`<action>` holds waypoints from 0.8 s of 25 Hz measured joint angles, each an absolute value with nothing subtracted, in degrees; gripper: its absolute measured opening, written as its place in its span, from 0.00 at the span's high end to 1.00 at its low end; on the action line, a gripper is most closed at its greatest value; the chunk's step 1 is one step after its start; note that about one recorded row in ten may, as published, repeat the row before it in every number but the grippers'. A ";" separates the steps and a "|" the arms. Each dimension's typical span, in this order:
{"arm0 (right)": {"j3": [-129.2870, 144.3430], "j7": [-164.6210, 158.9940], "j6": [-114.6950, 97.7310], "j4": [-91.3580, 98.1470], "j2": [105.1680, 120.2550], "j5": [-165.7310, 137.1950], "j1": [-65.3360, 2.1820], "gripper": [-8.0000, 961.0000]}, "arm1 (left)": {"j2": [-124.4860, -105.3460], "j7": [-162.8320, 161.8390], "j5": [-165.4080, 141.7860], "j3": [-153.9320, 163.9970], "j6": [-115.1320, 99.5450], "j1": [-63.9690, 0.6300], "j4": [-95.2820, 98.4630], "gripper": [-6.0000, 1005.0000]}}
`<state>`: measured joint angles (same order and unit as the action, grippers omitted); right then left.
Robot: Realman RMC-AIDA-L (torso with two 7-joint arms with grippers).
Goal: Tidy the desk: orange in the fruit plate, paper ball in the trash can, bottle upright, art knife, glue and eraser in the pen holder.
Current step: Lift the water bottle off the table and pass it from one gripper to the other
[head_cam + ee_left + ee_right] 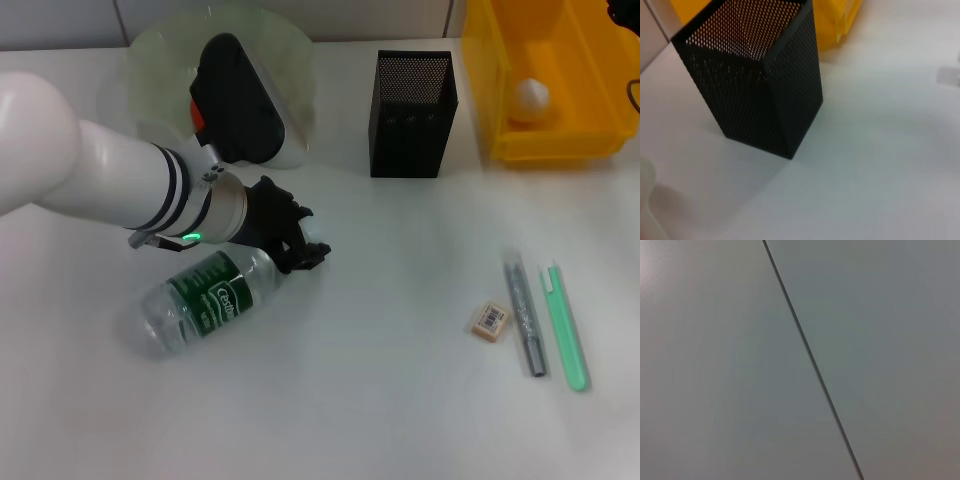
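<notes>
While our left gripper (300, 245) sits at the neck of the bottle (205, 298), grip undeterminable, the bottle lies flat. Paper ball (530, 96) is binned; eraser (489, 321) awaits on the surface (400, 400).

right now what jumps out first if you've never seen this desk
The big white left arm reaches in from the left, its black left end effector at the cap end of the bottle, which lies on its side on the desk. Next comes the bright yellow trash can at the far right, a white paper ball inside it. Left of it stands the black mesh pen holder.
</notes>
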<state>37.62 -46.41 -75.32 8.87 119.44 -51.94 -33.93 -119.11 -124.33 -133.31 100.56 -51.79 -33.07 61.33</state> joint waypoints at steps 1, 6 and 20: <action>37.59 -46.40 -75.32 8.88 119.44 -51.94 -33.93 0.22 | -119.06 -124.33 -133.28 100.40 -51.88 -32.70 62.07 0.53; 37.54 -46.41 -75.32 8.88 119.50 -51.94 -33.93 0.22 | -118.90 -123.93 -132.73 98.14 -51.19 -28.38 68.64 0.53; 38.02 -46.41 -75.61 8.88 119.53 -51.94 -34.13 0.22 | -118.63 -120.61 -128.69 96.99 -36.69 -14.75 81.21 0.53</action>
